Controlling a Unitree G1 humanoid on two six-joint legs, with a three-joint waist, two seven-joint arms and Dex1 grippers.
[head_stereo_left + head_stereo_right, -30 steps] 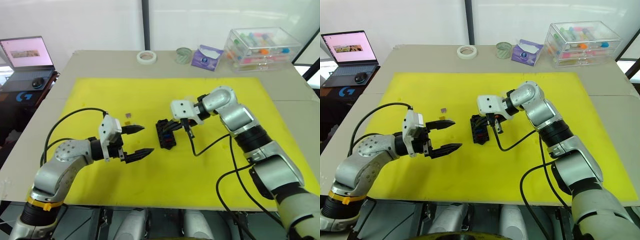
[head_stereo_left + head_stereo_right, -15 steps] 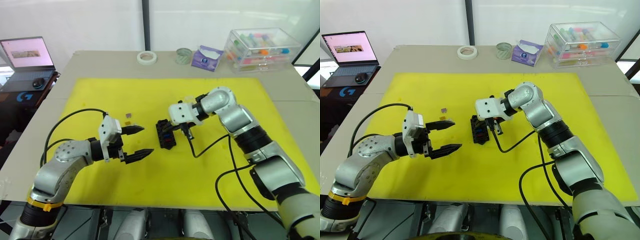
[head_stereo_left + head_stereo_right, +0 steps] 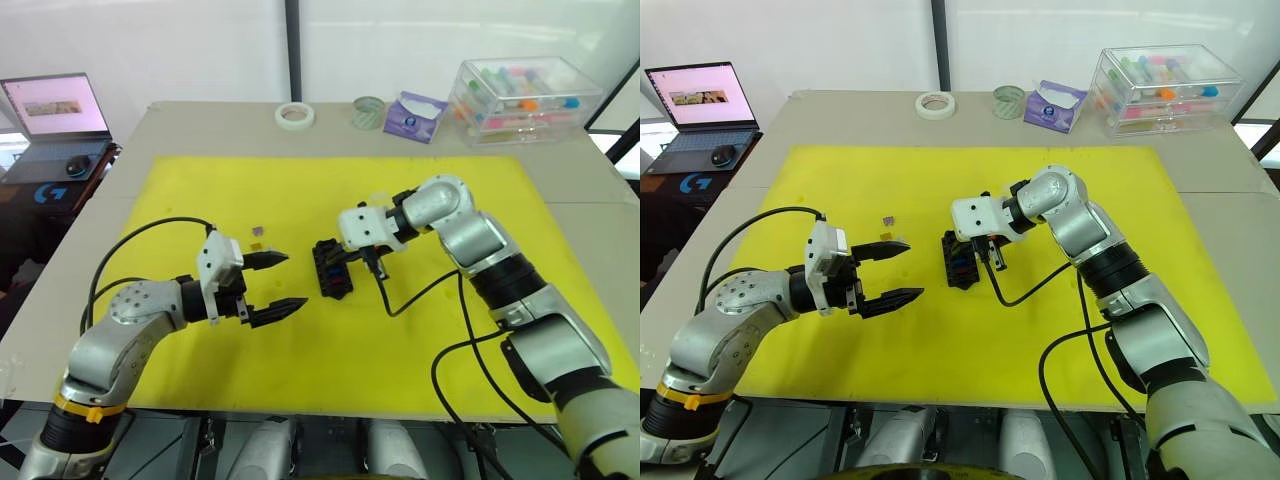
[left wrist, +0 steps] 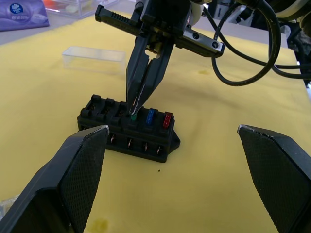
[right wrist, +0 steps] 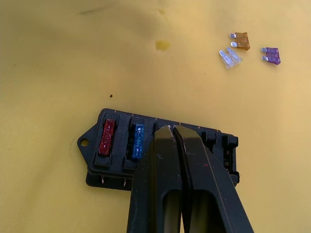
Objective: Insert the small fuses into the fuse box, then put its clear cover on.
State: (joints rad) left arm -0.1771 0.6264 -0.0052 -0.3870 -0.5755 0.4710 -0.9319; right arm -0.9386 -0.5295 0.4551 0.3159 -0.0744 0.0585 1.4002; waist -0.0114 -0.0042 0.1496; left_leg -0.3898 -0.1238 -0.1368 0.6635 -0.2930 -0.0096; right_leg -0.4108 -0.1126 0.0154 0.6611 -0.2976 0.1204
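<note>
Right gripper (image 4: 134,108) hold still at fuse box (image 4: 127,127)

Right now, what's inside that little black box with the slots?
The fuse box holds a red fuse and a blue fuse seated side by side. The right claw pinches a green fuse at the next slot. Its fingers hide that slot from above.
</note>
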